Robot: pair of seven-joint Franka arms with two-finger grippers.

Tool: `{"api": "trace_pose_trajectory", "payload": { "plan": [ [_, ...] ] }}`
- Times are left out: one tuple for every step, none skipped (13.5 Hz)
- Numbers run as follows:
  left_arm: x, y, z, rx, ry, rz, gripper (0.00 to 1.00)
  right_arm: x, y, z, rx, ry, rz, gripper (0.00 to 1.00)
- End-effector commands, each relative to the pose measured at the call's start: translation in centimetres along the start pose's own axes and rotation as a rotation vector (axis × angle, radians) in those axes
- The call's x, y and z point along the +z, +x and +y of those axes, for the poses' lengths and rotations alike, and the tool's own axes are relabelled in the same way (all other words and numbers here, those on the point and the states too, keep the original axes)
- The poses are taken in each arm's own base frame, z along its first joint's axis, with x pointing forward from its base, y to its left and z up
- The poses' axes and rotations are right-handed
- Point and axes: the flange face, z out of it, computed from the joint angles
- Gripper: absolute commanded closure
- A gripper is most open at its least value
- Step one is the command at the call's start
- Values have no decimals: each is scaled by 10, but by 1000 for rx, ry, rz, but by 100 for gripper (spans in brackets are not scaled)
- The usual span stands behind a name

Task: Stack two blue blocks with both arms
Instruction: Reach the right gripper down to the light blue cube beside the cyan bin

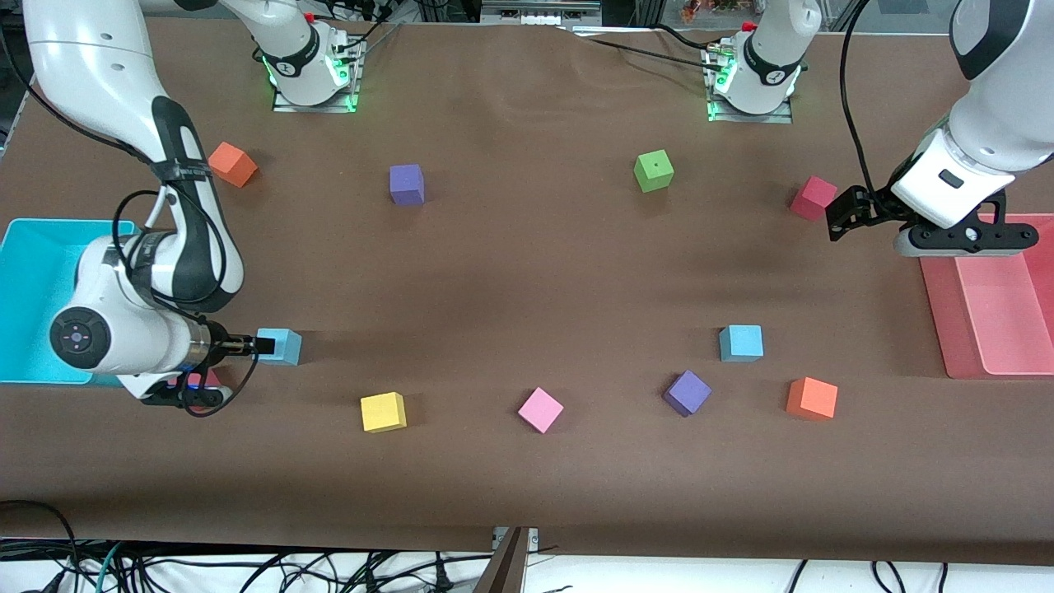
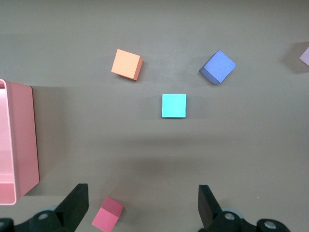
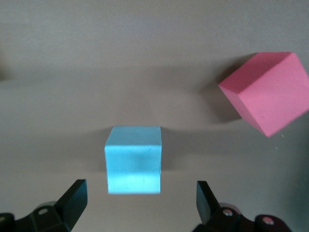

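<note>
Right gripper [image 3: 140, 205] jaws wide, small sky-blue foam cube [image 3: 133, 165] centred just ahead, ungripped. Probably light, squashy: pinch flat sides mid-height. Left gripper [image 2: 143, 208] wide, empty, second blue cube [image 2: 174, 105] well ahead.

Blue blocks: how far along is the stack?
Done: nothing stacked. The blue blocks sit apart on the table, one near the cyan bin, the other toward the left arm's end.
In hand: nothing. The right gripper is open, low, lined up on the first block. The left gripper is open, high beside the pink bin.
Left: grasp, carry, stack.
</note>
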Motion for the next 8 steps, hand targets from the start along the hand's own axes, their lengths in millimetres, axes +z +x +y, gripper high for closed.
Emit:
{"api": "trace_pose_trajectory", "payload": {
  "plan": [
    [-4,4,2,-5,-19,2,0,22,-8,2,24,11,14,0],
    [-3,4,2,-4,-19,1,0,28,-8,2,31,12,11,0],
    [-4,4,2,-4,-19,1,0,31,-8,1,54,16,4,0],
    [-3,3,2,-4,-18,-8,0,36,-8,-4,63,14,-2,0],
    [-3,3,2,-4,-18,-8,0,37,-8,-13,58,10,-3,0],
    [-3,3,2,-6,-18,-8,0,42,-8,-18,54,8,-4,0],
    [-3,3,2,-6,-18,-8,0,46,-8,-18,54,8,-4,0],
    [-3,3,2,-6,-18,-8,0,53,-8,-18,54,7,-9,0]
  ]
}}
